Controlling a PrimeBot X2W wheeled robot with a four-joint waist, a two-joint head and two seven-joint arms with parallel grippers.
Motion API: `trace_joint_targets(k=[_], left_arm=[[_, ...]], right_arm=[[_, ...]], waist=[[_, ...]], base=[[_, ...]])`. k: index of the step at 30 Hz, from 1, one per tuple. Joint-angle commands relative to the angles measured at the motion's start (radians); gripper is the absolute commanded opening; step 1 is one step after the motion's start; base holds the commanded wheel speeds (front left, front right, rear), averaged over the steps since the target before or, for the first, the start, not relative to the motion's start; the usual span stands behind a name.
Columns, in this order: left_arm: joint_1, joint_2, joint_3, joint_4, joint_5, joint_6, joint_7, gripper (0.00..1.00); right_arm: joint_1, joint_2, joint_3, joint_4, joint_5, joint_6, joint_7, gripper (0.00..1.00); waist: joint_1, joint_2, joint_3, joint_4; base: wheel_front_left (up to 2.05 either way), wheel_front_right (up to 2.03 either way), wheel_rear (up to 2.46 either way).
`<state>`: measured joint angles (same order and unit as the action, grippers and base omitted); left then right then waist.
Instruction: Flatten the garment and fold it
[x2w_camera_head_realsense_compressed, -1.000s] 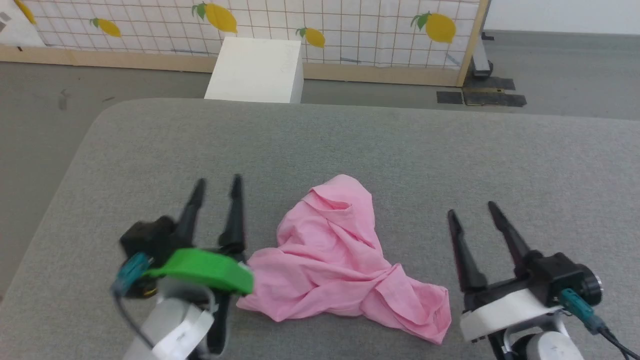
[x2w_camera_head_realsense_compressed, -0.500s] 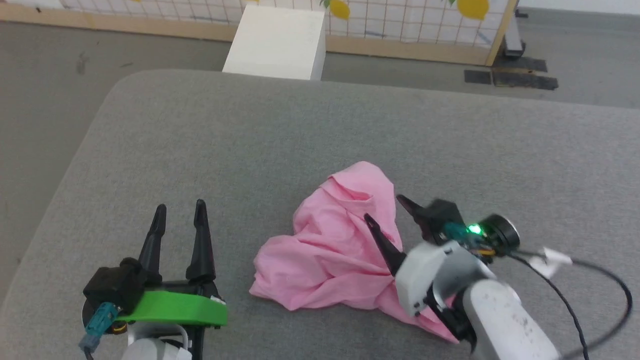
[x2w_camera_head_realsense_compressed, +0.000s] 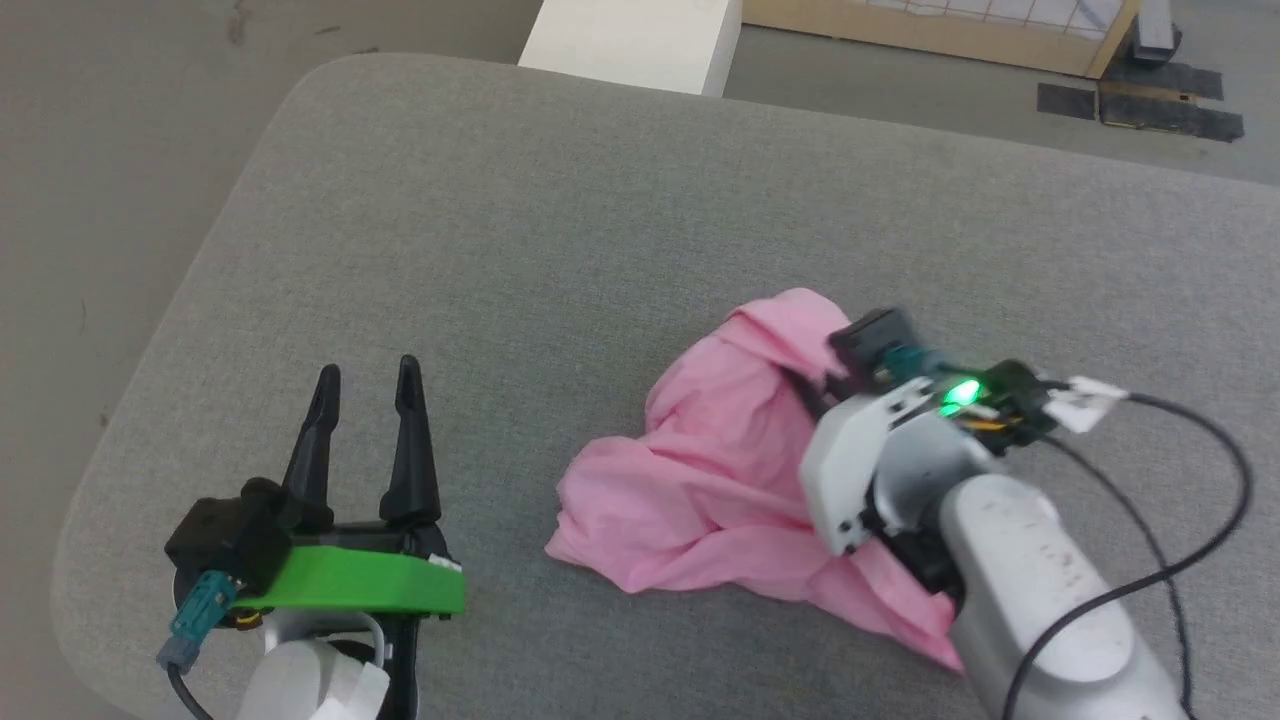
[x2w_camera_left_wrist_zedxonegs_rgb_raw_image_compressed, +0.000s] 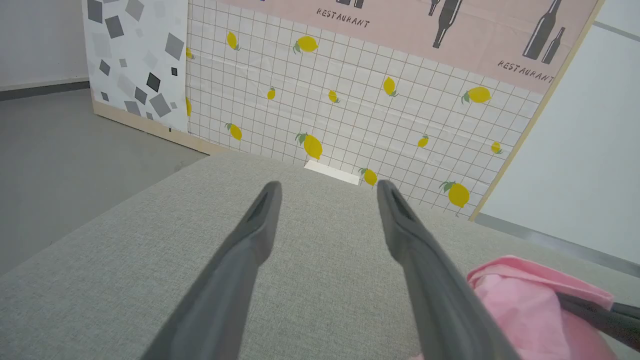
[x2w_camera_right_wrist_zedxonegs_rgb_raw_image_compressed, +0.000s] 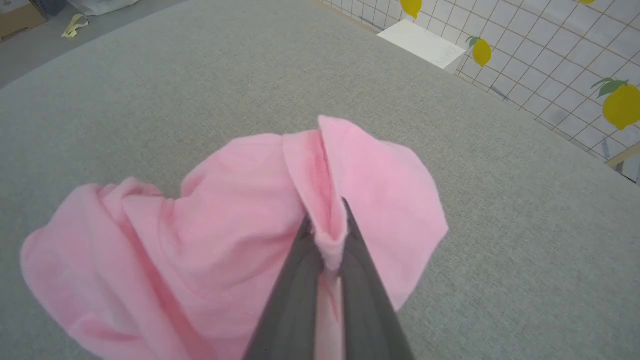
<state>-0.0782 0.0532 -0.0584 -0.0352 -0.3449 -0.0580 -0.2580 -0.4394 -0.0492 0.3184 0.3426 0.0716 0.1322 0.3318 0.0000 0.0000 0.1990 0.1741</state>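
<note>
My right gripper (x2w_camera_right_wrist_zedxonegs_rgb_raw_image_compressed: 327, 227) is clenched on a raised fold of the thin, plain light pink cloth garment (x2w_camera_right_wrist_zedxonegs_rgb_raw_image_compressed: 215, 240). In my right wrist view the two dark fingers press together, with a ridge of cloth pinched between them near the tips. My head view hides most of that pinch behind the wrist's white housing and its lit green lamp. There the right gripper (x2w_camera_head_realsense_compressed: 812, 385) reaches into the far right part of the garment (x2w_camera_head_realsense_compressed: 700, 490), which lies crumpled in a heap on the grey, fabric-covered padded surface (x2w_camera_head_realsense_compressed: 560, 230).

My left gripper (x2w_camera_head_realsense_compressed: 367, 372) is released, fingers parted with nothing between them. It is held over bare grey surface, well to the left of the garment.

My left wrist view catches the garment (x2w_camera_left_wrist_zedxonegs_rgb_raw_image_compressed: 515, 300) at its lower right edge. It also takes in a white grid panel (x2w_camera_left_wrist_zedxonegs_rgb_raw_image_compressed: 350, 115) printed with yellow lemons and, above that, a pink poster (x2w_camera_left_wrist_zedxonegs_rgb_raw_image_compressed: 450, 30) lettered RESTAURANT. In my head view a plain white box (x2w_camera_head_realsense_compressed: 630, 40) stands on the floor past the surface's far edge.
</note>
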Motion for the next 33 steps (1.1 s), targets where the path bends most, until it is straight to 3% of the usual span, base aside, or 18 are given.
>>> trace_joint_targets(k=[1,9,18,19,20,21,26,33], left_arm=[[-0.014,-0.003,0.003,0.001,-0.006,0.009,-0.004,1.0],[-0.013,-0.003,0.016,-0.005,0.003,0.008,-0.004,1.0],[-0.04,-0.003,-0.005,-0.001,0.007,0.0,-0.004,1.0],[-0.041,-0.003,-0.007,-0.001,0.007,0.0,-0.004,1.0],[-0.04,-0.003,-0.008,-0.001,0.007,0.001,-0.004,1.0],[-0.039,-0.003,-0.01,0.0,0.007,0.001,-0.004,1.0],[-0.028,-0.003,-0.012,0.008,0.01,0.0,-0.004,1.0],[0.003,-0.003,-0.008,0.014,0.015,-0.003,-0.004,1.0]], right_arm=[[-0.01,-0.002,-0.029,-0.017,0.005,-0.002,-0.017,0.0],[-0.039,-0.002,-0.35,-0.041,-0.046,-0.002,-0.043,0.0],[-0.072,-0.027,-0.648,0.109,-0.156,-0.002,-0.039,0.0],[-0.075,-0.024,-0.672,0.122,-0.158,-0.002,-0.046,0.13],[-0.075,-0.021,-0.68,0.129,-0.158,-0.002,-0.055,0.68],[-0.075,-0.018,-0.686,0.128,-0.153,-0.002,-0.079,1.0],[-0.009,-0.005,-0.644,0.042,-0.103,-0.002,-0.209,1.0],[0.284,-0.001,-0.408,-0.194,-0.028,-0.002,-0.326,1.0]], waist=[[0.0,0.0,-0.001,-0.002],[0.0,0.0,-0.008,-0.039],[0.0,0.0,0.016,-0.043],[0.0,0.0,0.018,-0.043],[0.0,0.0,0.018,-0.043],[0.0,0.0,0.017,-0.044],[0.0,0.0,-0.005,-0.048],[0.0,0.0,-0.068,-0.076]], base=[[0.0,0.0,0.0],[0.0,0.0,0.0],[0.0,0.0,0.0],[0.0,0.0,0.0],[0.0,0.0,0.0],[0.0,0.0,0.0],[0.0,0.0,0.0],[0.0,0.0,0.0]])
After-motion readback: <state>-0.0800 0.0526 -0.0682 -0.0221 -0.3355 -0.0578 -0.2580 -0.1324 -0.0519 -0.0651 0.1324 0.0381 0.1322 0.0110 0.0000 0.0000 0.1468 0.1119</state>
